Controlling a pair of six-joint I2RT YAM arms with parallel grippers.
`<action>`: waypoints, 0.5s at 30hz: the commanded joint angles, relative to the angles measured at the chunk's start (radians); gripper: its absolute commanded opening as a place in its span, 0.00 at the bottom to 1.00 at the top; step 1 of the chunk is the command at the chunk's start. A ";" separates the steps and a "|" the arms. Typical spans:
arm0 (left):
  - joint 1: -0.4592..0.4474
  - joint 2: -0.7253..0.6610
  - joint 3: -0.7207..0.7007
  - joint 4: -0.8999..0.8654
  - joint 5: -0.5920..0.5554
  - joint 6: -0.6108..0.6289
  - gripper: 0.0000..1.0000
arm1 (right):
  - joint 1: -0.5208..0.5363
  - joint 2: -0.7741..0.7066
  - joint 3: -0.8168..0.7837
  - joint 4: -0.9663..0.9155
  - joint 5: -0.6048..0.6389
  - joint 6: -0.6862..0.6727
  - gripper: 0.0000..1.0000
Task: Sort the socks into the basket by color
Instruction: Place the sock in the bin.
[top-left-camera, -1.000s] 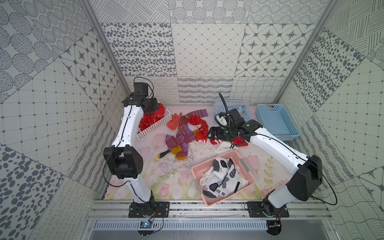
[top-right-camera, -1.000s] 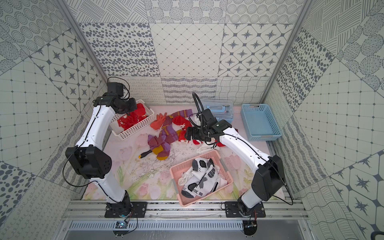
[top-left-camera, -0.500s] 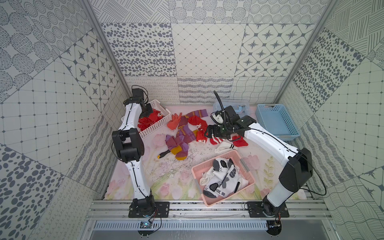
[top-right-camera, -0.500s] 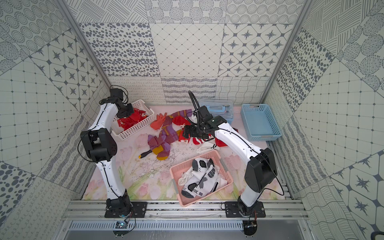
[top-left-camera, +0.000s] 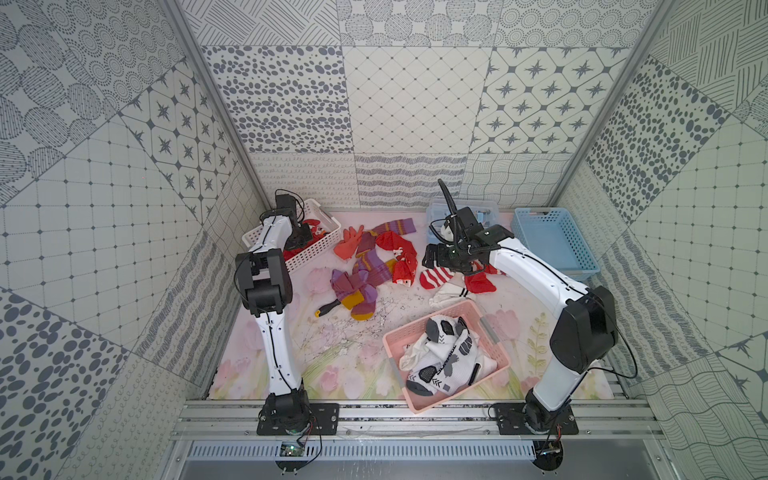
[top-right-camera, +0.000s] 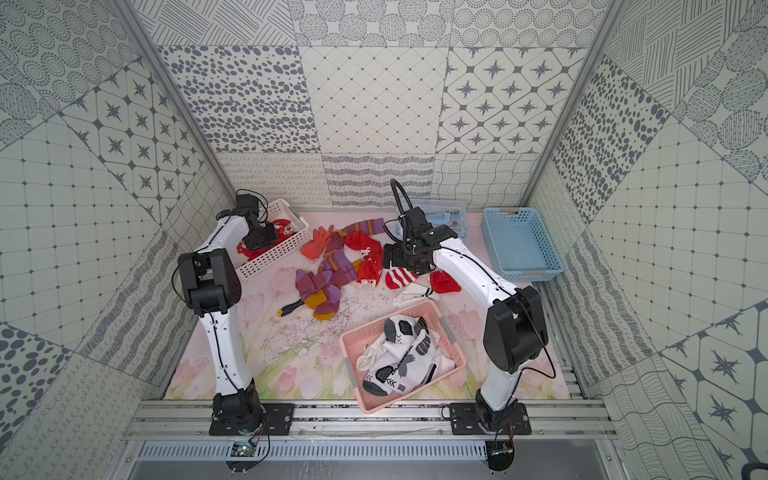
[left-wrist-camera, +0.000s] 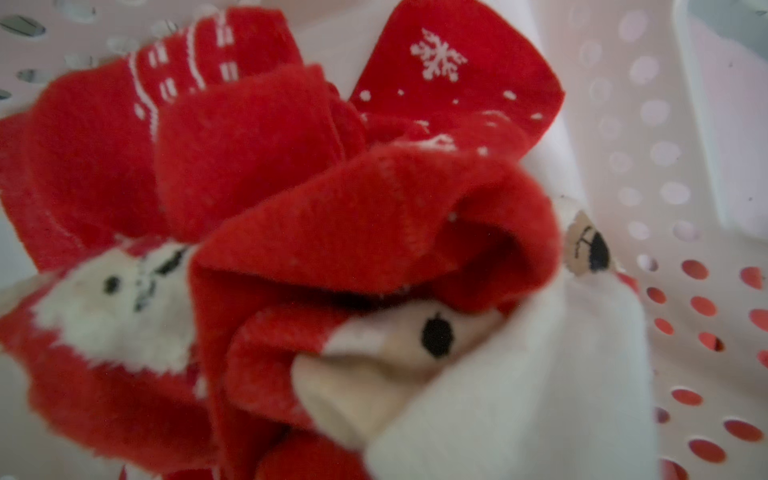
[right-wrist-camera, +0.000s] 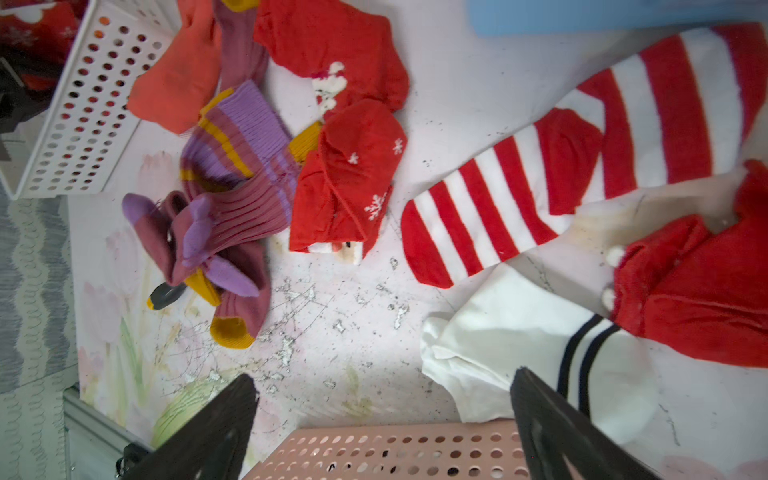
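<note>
Red fleece socks (left-wrist-camera: 291, 199) fill the left wrist view, heaped inside the white perforated basket (top-left-camera: 309, 254) at the far left of the table. The left gripper (top-left-camera: 305, 237) sits low over that heap. Whether it has hold of a sock cannot be told, since the fingertips are out of sight.

The right gripper (right-wrist-camera: 382, 419) hangs over the middle of the table with its jaws spread wide and nothing between them. Just below and to one side of it lies a white sock with two dark bands (right-wrist-camera: 536, 353), next to a red-and-white striped sock (right-wrist-camera: 540, 174) and a plain red sock (right-wrist-camera: 698, 299). The pink basket (top-left-camera: 449, 357), nearer the front, already holds several white socks with black-grey marks (top-left-camera: 446, 355).

Judging from this, red socks are being dropped off on the left while the right arm lines up its next pick, probably the white banded sock, which belongs in the pink basket. That pick calls for lowering onto the white fabric alone, as the red sock overlaps its edge.

Purple socks with yellow toes (top-left-camera: 361, 282) lie in a tangle at mid-table, partly over a small yellow-and-black tool (top-left-camera: 328, 308) and beside an orange glove (top-left-camera: 349, 243), which is no sock. A blue basket (top-left-camera: 555, 245) at the far right is bare, and a clear box (top-left-camera: 461, 208) stands beside it.
</note>
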 joint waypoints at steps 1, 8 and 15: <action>-0.008 -0.017 -0.026 0.028 0.033 0.006 0.06 | -0.033 0.019 -0.011 0.009 0.077 0.031 0.98; -0.008 -0.120 -0.109 0.064 0.050 -0.007 0.45 | -0.129 0.062 -0.041 0.049 0.151 0.092 0.98; -0.012 -0.262 -0.211 0.088 0.080 -0.026 0.58 | -0.211 0.091 -0.109 0.098 0.205 0.146 0.98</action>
